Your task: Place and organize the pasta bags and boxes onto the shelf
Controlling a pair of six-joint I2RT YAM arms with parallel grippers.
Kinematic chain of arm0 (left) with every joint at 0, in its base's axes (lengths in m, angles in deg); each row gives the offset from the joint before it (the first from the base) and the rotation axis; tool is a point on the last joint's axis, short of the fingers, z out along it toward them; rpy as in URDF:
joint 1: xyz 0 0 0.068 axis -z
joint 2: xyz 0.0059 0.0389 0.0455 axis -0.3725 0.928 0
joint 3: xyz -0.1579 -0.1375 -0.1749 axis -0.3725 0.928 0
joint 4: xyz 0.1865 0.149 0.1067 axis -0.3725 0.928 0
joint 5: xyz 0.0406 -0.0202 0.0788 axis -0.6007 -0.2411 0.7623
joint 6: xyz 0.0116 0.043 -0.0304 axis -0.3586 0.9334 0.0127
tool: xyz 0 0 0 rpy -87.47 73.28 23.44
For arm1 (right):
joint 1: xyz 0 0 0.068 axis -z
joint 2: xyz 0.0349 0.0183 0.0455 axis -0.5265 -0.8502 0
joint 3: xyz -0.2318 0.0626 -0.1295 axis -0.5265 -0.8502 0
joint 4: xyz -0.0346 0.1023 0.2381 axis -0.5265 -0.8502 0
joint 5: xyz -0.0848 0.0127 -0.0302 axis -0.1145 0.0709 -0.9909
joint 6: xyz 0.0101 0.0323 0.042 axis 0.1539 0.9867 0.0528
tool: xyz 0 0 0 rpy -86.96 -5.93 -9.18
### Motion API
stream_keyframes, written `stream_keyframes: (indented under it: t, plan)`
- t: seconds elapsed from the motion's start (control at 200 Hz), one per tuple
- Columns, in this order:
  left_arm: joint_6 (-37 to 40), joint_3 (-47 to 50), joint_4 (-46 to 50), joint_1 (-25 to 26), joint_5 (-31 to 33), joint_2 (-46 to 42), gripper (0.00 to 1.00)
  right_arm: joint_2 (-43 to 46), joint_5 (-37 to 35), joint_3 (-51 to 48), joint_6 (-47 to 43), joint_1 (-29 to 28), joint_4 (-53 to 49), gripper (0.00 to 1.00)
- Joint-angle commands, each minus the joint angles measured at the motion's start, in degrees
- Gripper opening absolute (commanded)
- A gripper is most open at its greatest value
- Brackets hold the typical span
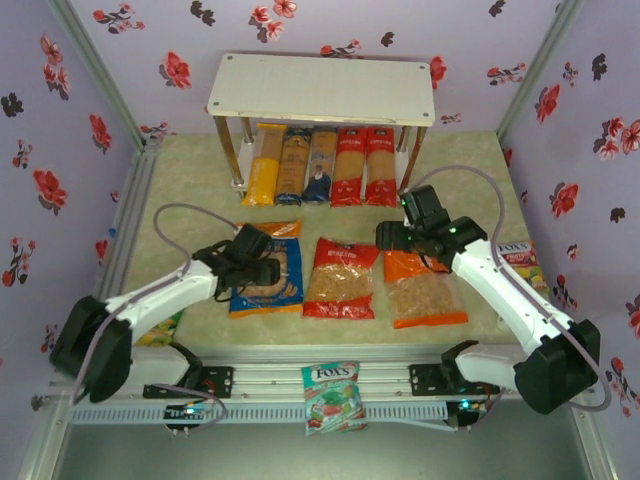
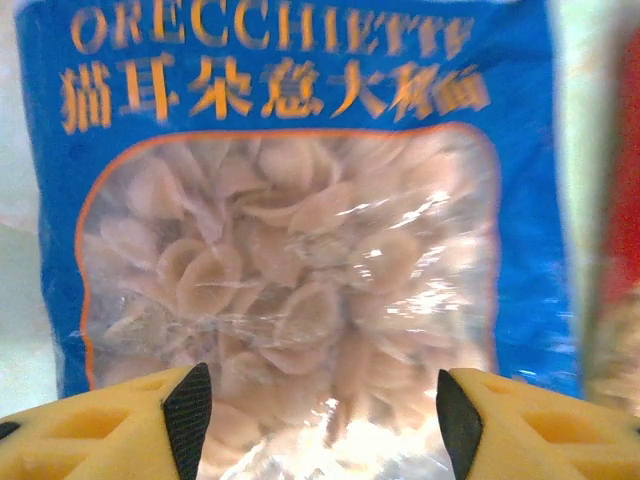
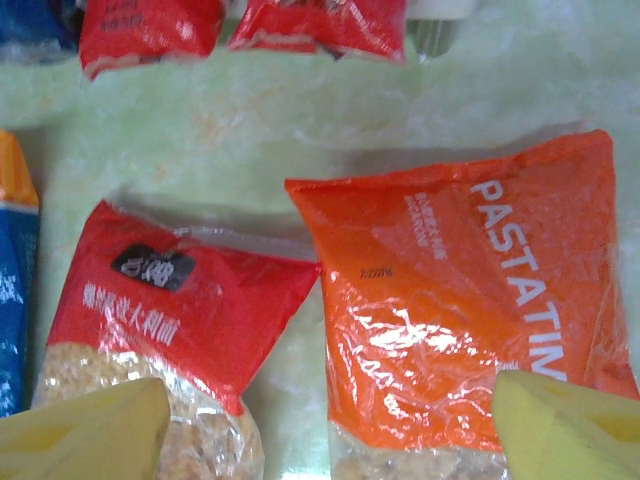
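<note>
The table (image 1: 200, 180) has a pale green, marbled top, evenly lit, with only soft shadows. Lilac walls (image 1: 330, 25) printed with red and dark flowers close it in behind, left and right. Slanted metal struts (image 1: 95, 70) rise from its far corners, and a grey rail (image 1: 270, 380) runs along its near edge.

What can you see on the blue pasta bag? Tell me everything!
The wide, flat blue plastic pasta bag lies on the pale green table, leftmost of three bags before the white two-tier shelf. Orange letters say ORECCHIETTE above Chinese characters. A clear, orange-edged window shows pale shell-like pasta under shiny, crinkly plastic. The open left gripper hangs over it.
</note>
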Motion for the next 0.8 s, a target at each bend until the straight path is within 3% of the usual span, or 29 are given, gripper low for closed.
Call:
stream_keyframes:
  t: [0.0,0.19,0.37,0.515,0.795]
  plan:
    - [2.3,-4.3,1.3,-4.0,-2.7,-6.8,0.66,1.1,-1.8,-0.2,1.6,1.6,4.7,0.82]
    - [5.2,-7.2,-3.2,-17.9,-0.6,-12.6,0.76,0.4,-0.6,1.3,2.1,2.6,6.4,0.82]
    - [4.4,-8.1,-15.9,-31.5,-13.9,-5.9,0.83,0.3,1.6,1.3,2.8,2.8,7.4,0.83]
    - [7.1,-9.8,-23.5,-32.8,-16.1,0.6,0.75,0.5,2.5,1.7,3.0,2.8,8.4,0.82]
    - [14.2,-10.4,-39.0,-32.8,-21.5,10.8,0.75,-0.1,2.8,2.5,2.6,2.8,9.2,0.83]
